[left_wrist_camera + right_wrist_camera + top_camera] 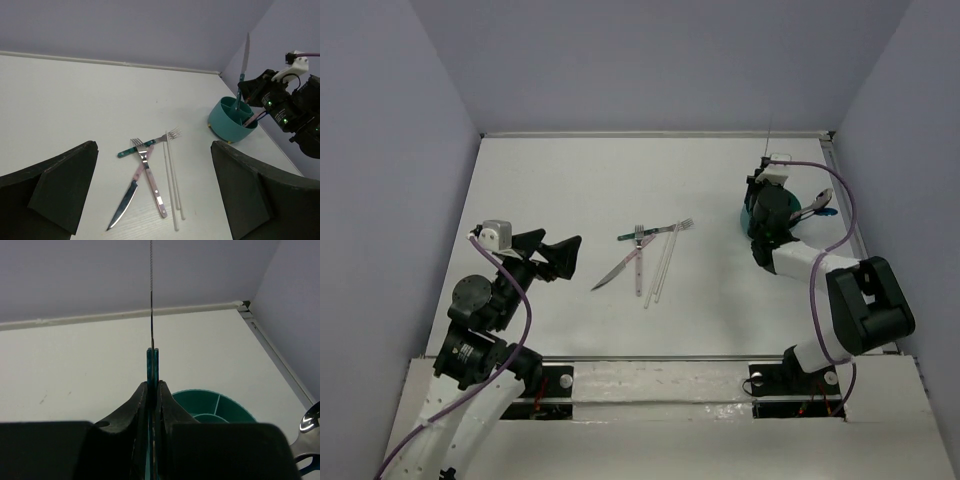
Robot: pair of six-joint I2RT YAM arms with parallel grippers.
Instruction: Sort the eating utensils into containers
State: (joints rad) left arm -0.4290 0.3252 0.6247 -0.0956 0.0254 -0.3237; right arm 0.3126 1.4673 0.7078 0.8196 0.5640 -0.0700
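One knife [151, 315] stands upright in our right pincer [152, 387], clamped tight over the cup [215, 402]. We see our left pincer [560, 243] gaping, empty.

A white tabletop [570, 180] was enclosed on three sides by plain pale lavender walls [660, 60], evenly lit.

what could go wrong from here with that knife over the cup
1. The right gripper pinches the knife by its handle, blade up, above the divided cup; dropped off-centre, it may catch a divider or topple out.
2. The forks and second knife left on the table lie crossed, so lifting one may drag another.
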